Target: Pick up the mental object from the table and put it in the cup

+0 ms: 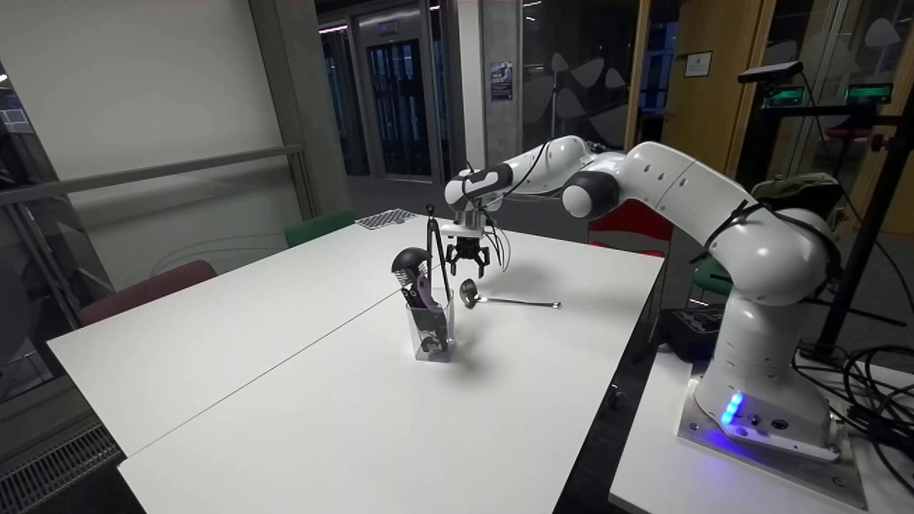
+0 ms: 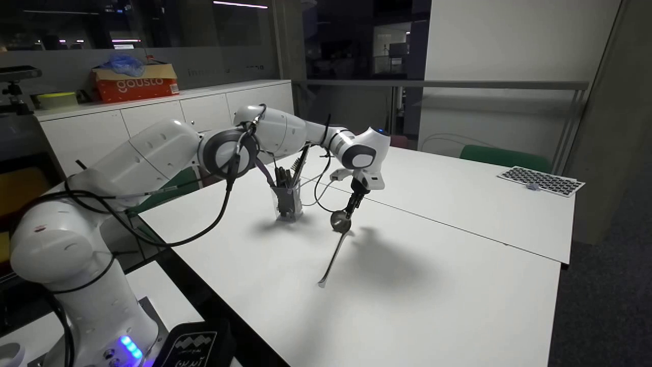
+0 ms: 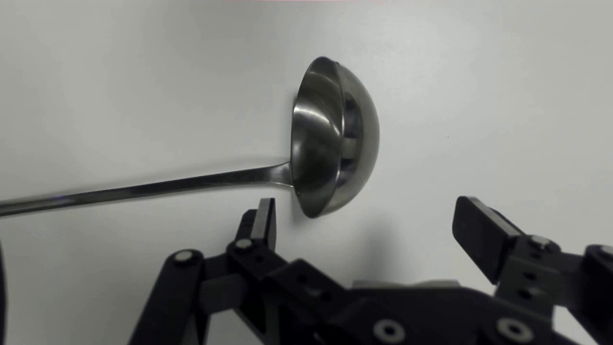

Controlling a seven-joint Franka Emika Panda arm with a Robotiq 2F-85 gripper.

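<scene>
Neither half of the task is done: the metal ladle [image 3: 330,139] lies on the white table [image 1: 343,428] near the gripper [image 3: 366,208], whose jaws stand wide apart, clasping nothing. Grasping, lifting and lowering it into the clear cup [image 1: 450,335], among other utensils [image 1: 424,289], all seem to remain.

A white robot arm [image 1: 664,175] extends in a long arch, its base [image 1: 764,357] aglow with blue lights [image 1: 732,409], its upper arm [image 2: 147,148] slanted up from the rounded shoulder [image 1: 764,260] to a bent elbow [image 1: 589,194], its forearm [image 1: 558,164] set at a shallow downward slope to the wrist [image 2: 362,158]. The gripper [image 3: 365,206] hangs beneath, pointing down in both exterior views, while the wrist view shows its two black fingers [image 3: 481,230] spread wide, a broad gap between them, their flat pads [image 3: 271,223] facing each other.
</scene>
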